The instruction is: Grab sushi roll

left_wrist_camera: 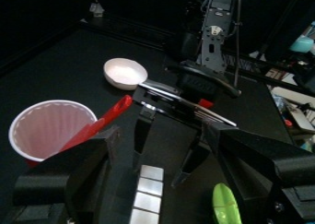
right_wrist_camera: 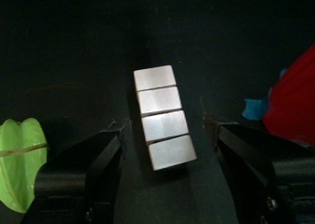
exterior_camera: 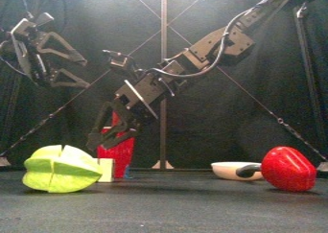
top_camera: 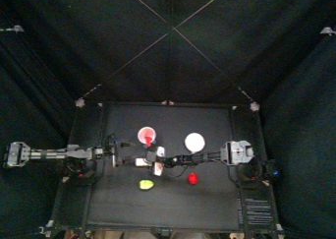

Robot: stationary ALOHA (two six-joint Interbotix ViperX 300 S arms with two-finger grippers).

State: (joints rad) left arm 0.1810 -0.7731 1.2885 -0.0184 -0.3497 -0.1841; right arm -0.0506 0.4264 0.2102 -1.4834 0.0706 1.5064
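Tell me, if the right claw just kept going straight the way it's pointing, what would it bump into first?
Most likely the sushi roll, a pale block of four segments lying between the open jaws of the right gripper. The red pepper and green fruit lie off to either side. Depth is hard to judge.

Black curtains (top_camera: 53,46) enclose the scene on all sides. A small black table (top_camera: 125,120) occupies the lower middle of the top view. Thin crossed cords (top_camera: 168,29) meet in the upper middle. At the right edge of the left wrist view, cluttered shelving (left_wrist_camera: 289,71) is visible.
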